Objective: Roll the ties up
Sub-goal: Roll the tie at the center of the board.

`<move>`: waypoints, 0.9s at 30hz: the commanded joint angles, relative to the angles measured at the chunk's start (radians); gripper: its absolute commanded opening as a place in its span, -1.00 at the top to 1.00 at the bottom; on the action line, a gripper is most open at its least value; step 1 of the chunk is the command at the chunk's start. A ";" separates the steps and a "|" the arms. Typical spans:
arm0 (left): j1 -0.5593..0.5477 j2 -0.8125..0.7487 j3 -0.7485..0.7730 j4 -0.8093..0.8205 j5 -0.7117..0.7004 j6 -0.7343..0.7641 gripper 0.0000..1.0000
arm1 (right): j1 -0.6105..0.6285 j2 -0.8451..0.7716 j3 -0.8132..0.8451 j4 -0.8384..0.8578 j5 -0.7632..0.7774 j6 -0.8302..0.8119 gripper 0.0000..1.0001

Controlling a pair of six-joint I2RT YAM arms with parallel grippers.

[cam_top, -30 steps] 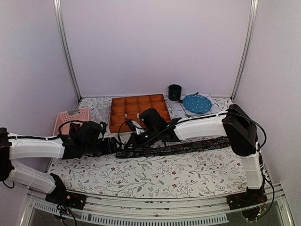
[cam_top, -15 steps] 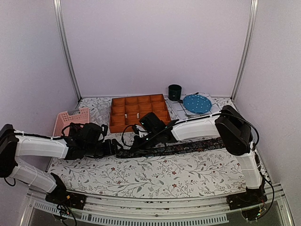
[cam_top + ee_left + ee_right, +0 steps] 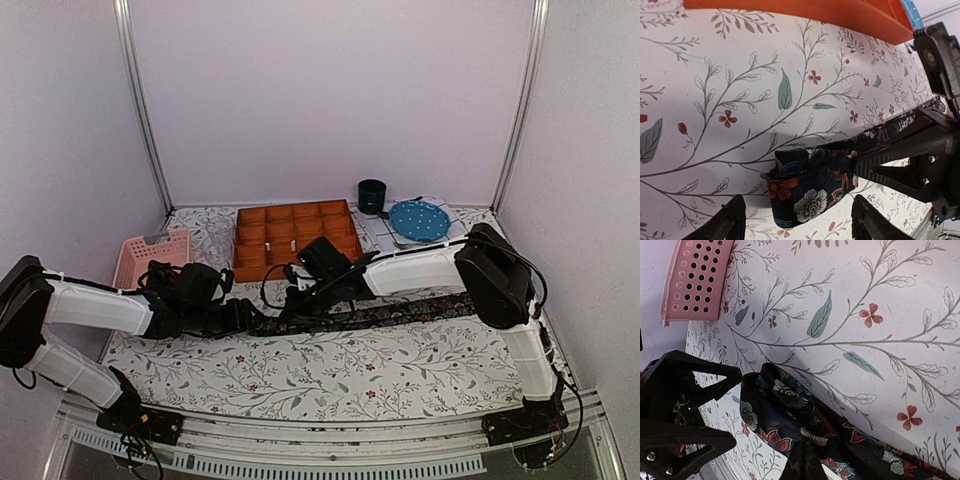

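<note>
One dark floral tie (image 3: 400, 310) lies stretched left to right across the patterned tablecloth. Its left end is folded over into a short thick fold (image 3: 810, 185). My left gripper (image 3: 243, 317) is open, with one finger on each side of that fold (image 3: 800, 225) and not touching it. My right gripper (image 3: 293, 306) is shut on the tie just right of the fold. In the right wrist view its fingers (image 3: 802, 467) pinch the fabric (image 3: 790, 410), and the left gripper's open fingers (image 3: 687, 382) show at the left.
An orange compartment tray (image 3: 295, 238) stands just behind the grippers, and its edge shows in the left wrist view (image 3: 790, 15). A pink basket (image 3: 150, 255) is at the left, also in the right wrist view (image 3: 695, 280). A blue plate (image 3: 418, 220) and a dark cup (image 3: 372, 195) sit at the back right.
My left gripper has barely moved, staying at the tie's folded end. My right gripper has come down onto the tie, shifting a little right.
</note>
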 commanded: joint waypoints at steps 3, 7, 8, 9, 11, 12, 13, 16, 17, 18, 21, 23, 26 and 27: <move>0.014 0.032 -0.006 0.051 0.041 0.008 -0.37 | -0.007 0.129 0.040 -0.050 0.014 -0.036 1.00; 0.015 0.041 -0.007 0.053 0.044 0.008 -0.33 | -0.008 0.137 0.045 -0.058 0.010 -0.041 1.00; 0.014 0.041 -0.007 0.053 0.044 0.009 -0.32 | -0.007 0.134 0.045 -0.058 0.015 -0.040 1.00; 0.015 0.041 -0.009 0.053 0.042 0.009 -0.31 | -0.007 0.132 0.045 -0.058 0.019 -0.040 1.00; 0.016 0.041 -0.012 0.054 0.040 0.009 -0.28 | -0.008 0.125 0.045 -0.058 0.027 -0.043 1.00; 0.017 0.041 -0.015 0.056 0.039 0.009 -0.25 | -0.009 0.123 0.045 -0.058 0.030 -0.043 1.00; 0.019 0.041 -0.018 0.061 0.041 0.007 -0.23 | -0.008 0.124 0.047 -0.061 0.031 -0.045 1.00; 0.031 0.046 -0.030 0.078 0.056 0.004 -0.19 | -0.013 0.128 0.044 -0.064 0.033 -0.045 1.00; 0.037 0.050 -0.037 0.089 0.064 0.002 -0.18 | -0.013 0.128 0.040 -0.062 0.033 -0.045 1.00; 0.043 0.053 -0.043 0.101 0.076 -0.001 -0.17 | -0.013 0.128 0.036 -0.059 0.034 -0.043 1.00; 0.061 0.075 -0.060 0.150 0.122 -0.011 -0.16 | -0.014 0.128 0.024 -0.052 0.036 -0.040 1.00; 0.068 0.092 -0.064 0.179 0.152 -0.019 -0.15 | -0.014 0.132 0.024 -0.050 0.038 -0.040 1.00; 0.076 0.115 -0.067 0.221 0.189 -0.029 -0.10 | -0.015 0.137 0.022 -0.049 0.038 -0.039 1.00; 0.078 0.120 -0.067 0.230 0.196 -0.031 -0.07 | -0.015 0.138 0.021 -0.048 0.038 -0.038 1.00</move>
